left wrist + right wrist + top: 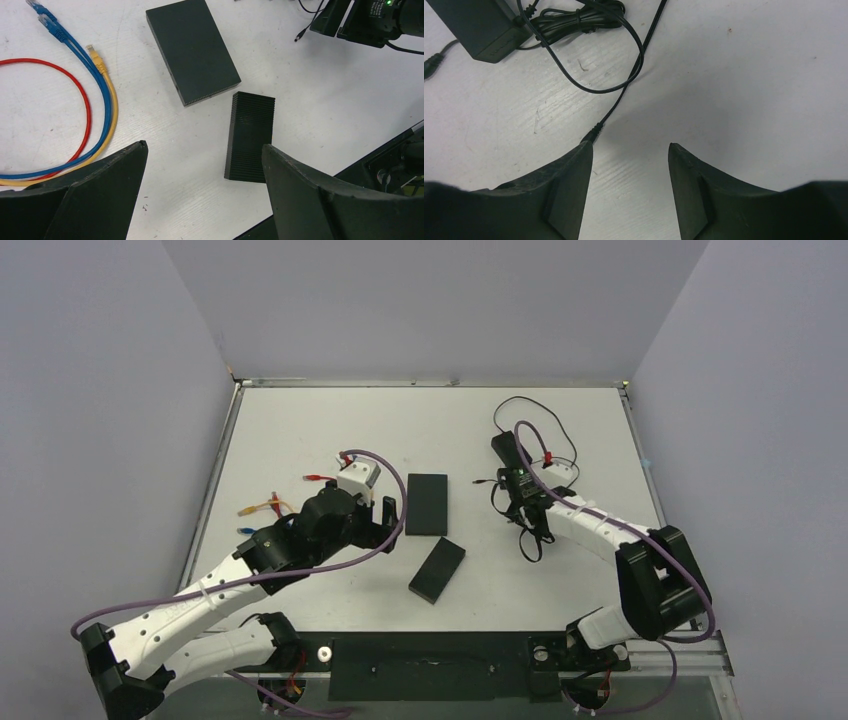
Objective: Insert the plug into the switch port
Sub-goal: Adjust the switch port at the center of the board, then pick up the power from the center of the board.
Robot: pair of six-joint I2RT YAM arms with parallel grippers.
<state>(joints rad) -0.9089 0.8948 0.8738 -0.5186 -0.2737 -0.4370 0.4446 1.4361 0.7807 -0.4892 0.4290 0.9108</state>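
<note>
Plug [592,133] lies on the desk [749,75] at the tip of one finger [566,185] of the right end effector [629,148], its axis slanting away along the cable [618,94]; jaws spread, pinching nothing.

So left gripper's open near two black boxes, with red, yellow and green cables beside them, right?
No green: the left wrist view shows the third cable is blue. The left gripper is open near the flat box and ribbed box.
</note>
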